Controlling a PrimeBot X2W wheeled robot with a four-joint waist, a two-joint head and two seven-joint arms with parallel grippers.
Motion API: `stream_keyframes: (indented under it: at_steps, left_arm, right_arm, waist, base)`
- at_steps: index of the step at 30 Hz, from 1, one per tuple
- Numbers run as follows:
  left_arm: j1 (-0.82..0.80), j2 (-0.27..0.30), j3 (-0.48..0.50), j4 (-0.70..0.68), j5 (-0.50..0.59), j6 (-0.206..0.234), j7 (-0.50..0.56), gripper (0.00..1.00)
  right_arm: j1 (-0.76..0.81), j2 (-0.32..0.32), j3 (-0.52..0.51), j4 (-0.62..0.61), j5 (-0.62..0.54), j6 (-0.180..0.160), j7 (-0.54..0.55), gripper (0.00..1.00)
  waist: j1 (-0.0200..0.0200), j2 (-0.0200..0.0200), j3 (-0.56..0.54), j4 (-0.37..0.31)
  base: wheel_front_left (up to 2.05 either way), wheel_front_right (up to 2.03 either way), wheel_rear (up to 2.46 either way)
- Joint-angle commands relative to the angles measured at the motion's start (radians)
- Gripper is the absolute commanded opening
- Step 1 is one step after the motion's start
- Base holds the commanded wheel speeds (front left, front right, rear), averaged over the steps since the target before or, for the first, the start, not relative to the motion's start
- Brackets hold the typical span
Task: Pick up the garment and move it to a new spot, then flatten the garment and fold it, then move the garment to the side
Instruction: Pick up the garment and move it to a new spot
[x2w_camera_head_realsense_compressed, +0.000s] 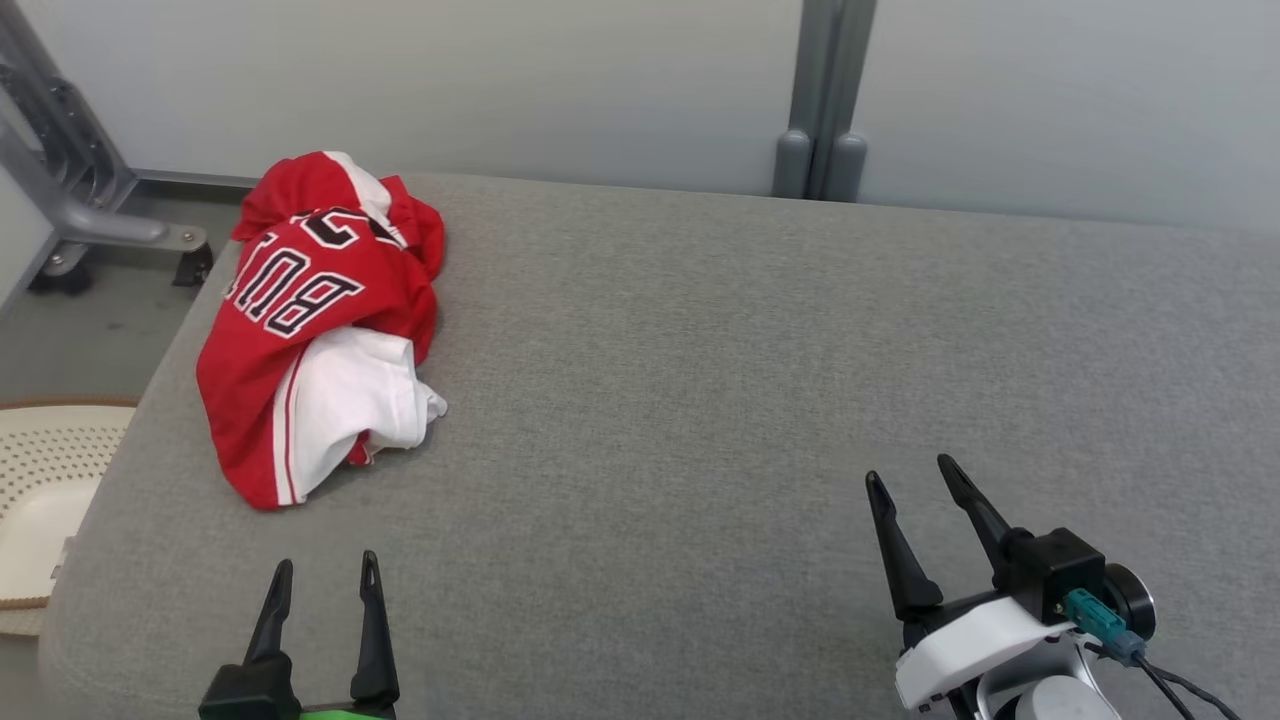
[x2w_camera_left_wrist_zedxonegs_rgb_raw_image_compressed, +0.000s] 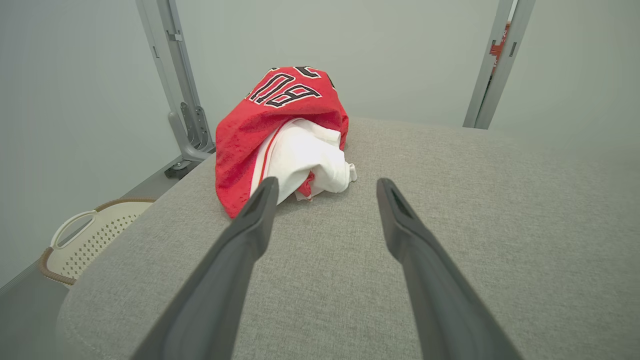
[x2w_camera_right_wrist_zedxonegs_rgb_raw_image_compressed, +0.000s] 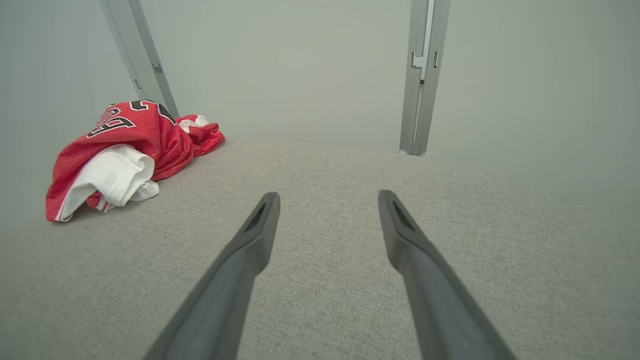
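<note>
The garment (x2w_camera_head_realsense_compressed: 310, 320) is a red and white jersey with black lettering, lying crumpled in a heap at the far left of the grey padded table (x2w_camera_head_realsense_compressed: 700, 380). My left gripper (x2w_camera_head_realsense_compressed: 327, 570) stands open at the near left edge, a short way in front of the heap, nothing between its fingers. In the left wrist view the garment (x2w_camera_left_wrist_zedxonegs_rgb_raw_image_compressed: 285, 135) lies just beyond the open left gripper (x2w_camera_left_wrist_zedxonegs_rgb_raw_image_compressed: 325, 186). My right gripper (x2w_camera_head_realsense_compressed: 910, 480) is open at the near right, far from the cloth. The right wrist view has the garment (x2w_camera_right_wrist_zedxonegs_rgb_raw_image_compressed: 125, 155) at far left, well clear of the right gripper (x2w_camera_right_wrist_zedxonegs_rgb_raw_image_compressed: 327, 197).
A cream perforated basket (x2w_camera_head_realsense_compressed: 45, 490) sits on the floor left of the table, seen again as the basket (x2w_camera_left_wrist_zedxonegs_rgb_raw_image_compressed: 85, 240) in the left wrist view. A grey metal frame leg (x2w_camera_head_realsense_compressed: 70, 190) with a caster stands at the back left, a grey post (x2w_camera_head_realsense_compressed: 825, 100) at the back wall.
</note>
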Motion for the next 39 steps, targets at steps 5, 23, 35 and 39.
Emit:
stream_keyframes:
  at_steps: [5, 23, 35, 39]
  left_arm:
    - [0.019, 0.006, 0.011, -0.006, -0.002, -0.004, -0.001, 1.0]
    - [0.023, 0.006, 0.022, -0.017, -0.005, 0.0, -0.001, 1.0]
    - [-0.17, 0.106, 0.168, -0.091, 0.055, -0.003, -0.001, 1.0]
    - [-0.28, 0.209, 0.187, -0.035, 0.064, -0.056, 0.0, 1.0]
  right_arm:
    - [0.01, -0.003, 0.006, 0.003, 0.008, 0.0, -0.003, 1.0]
    - [-0.001, -0.003, 0.005, 0.003, 0.001, 0.0, -0.003, 1.0]
    - [-0.047, -0.004, -0.041, -0.042, -0.059, 0.0, -0.003, 1.0]
    - [-0.078, -0.004, -0.045, -0.052, -0.1, 0.0, -0.003, 1.0]
  waist:
    - [0.0, 0.0, -0.014, 0.114]
    - [0.0, 0.0, -0.002, 0.139]
    - [0.0, 0.0, 0.117, 0.117]
    - [0.0, 0.0, 0.182, 0.101]
  base:
    - [0.0, 0.0, 0.0]
    - [0.0, 0.0, 0.0]
    - [0.0, 0.0, 0.0]
    - [0.0, 0.0, 0.0]
